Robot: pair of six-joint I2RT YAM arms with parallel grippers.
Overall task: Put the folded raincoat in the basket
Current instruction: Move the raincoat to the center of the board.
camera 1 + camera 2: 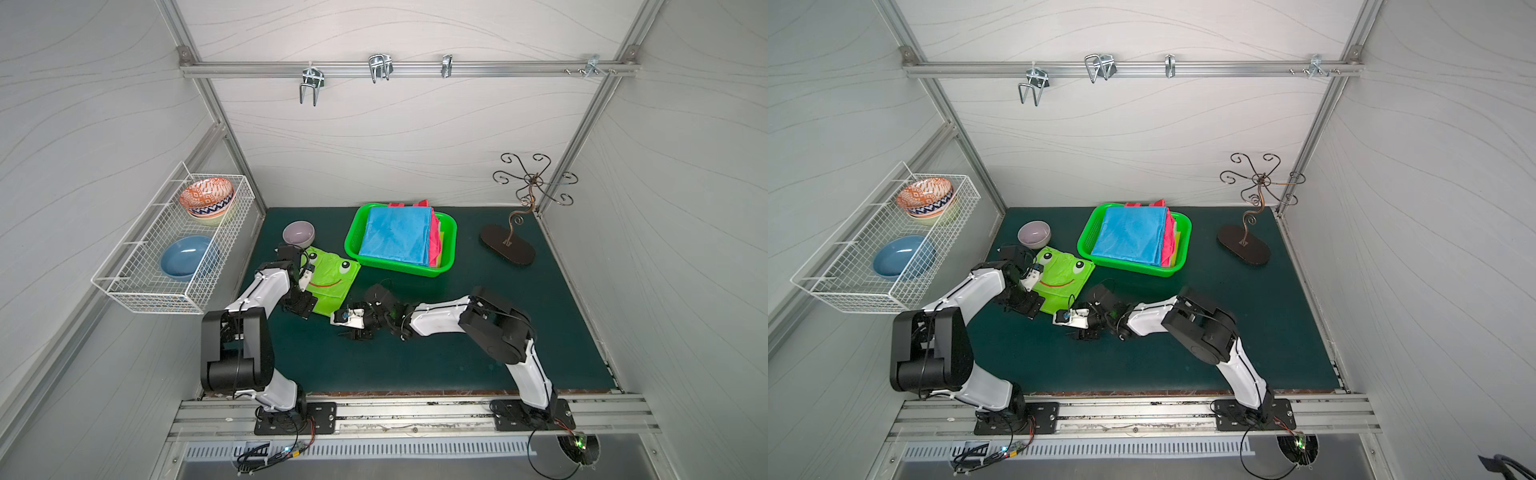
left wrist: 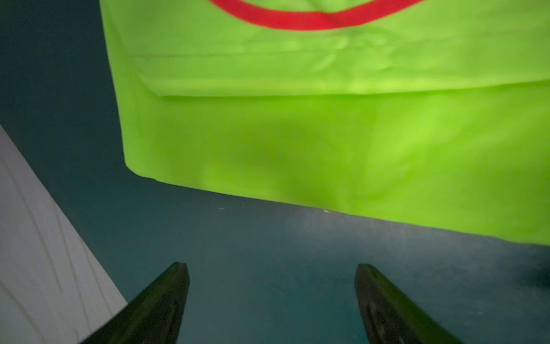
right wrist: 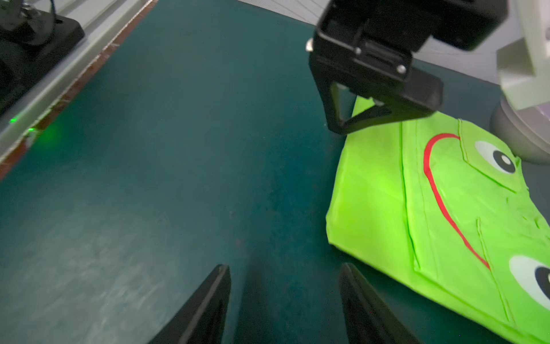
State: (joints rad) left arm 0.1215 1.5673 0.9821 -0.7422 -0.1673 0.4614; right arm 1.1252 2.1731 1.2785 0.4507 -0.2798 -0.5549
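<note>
- Lying flat on the dark mat (image 1: 457, 332), not yet in the basket: the folded raincoat (image 1: 330, 282), lime green with a frog face, just beside the basket's near left corner.
- Folded into a compact square with layered edges. Probably best lifted whole by an edge so the bundle does not fall open.
- Facing the near edge of that square: the left gripper (image 2: 272, 268), spread wide and empty, tips low over bare mat just short of the fabric. Looks posed to slide in at the fold and pinch it.
- Coming in low from the other side: the right gripper (image 3: 285, 268), parted and holding nothing, tips near the raincoat's near corner. Presumably there to take a second hold and keep the folds together.
- No finger touches the fabric.
- Just beyond: the basket (image 1: 360, 220), bright green mesh, filled with a blue folded garment (image 1: 397, 235) over pink layers (image 1: 434, 237) that rise about to the rim. So the only landing place is on top of the blue.
- Near the raincoat's far corner: a lilac bowl (image 1: 298, 233), close enough for the left arm to bump.
- Further out, clear of the work: a white wire rack (image 1: 124, 286) of bowls on the left wall, and a scrolled metal stand (image 1: 507, 245) well apart to the right.
</note>
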